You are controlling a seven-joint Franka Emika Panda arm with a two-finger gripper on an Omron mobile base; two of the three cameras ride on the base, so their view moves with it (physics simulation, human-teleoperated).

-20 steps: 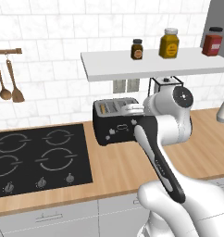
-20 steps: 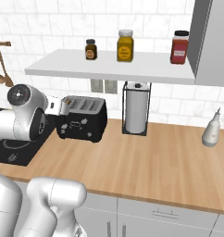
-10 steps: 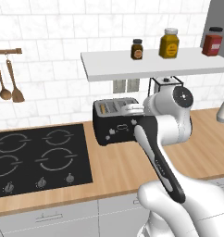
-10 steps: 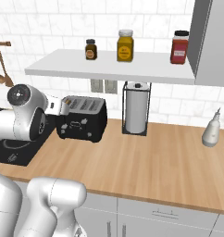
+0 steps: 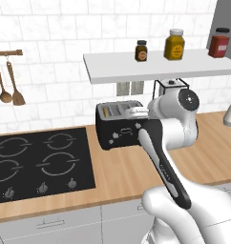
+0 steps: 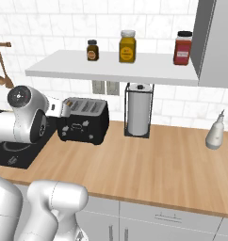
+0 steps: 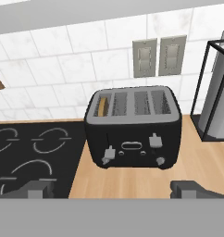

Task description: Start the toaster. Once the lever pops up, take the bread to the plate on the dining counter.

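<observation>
Faced the toaster (image 7: 133, 132) squarely from the front, with the tool (image 7: 113, 189) spread wide, empty and short of contact, low before its knobbed face. Stood on the wood tabletop (image 7: 132, 183) beside the hob (image 7: 30, 157), long axis running crosswise to the approach. Held the bread (image 7: 102, 106) in the leftmost slot, above the left lever (image 7: 107, 155), lying ahead and slightly left of centre.

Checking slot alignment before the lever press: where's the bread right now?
The bread sits in the toaster's leftmost slot in the hand view, the end nearest the black hob; the paper towel holder stands off the toaster's other end.
</observation>
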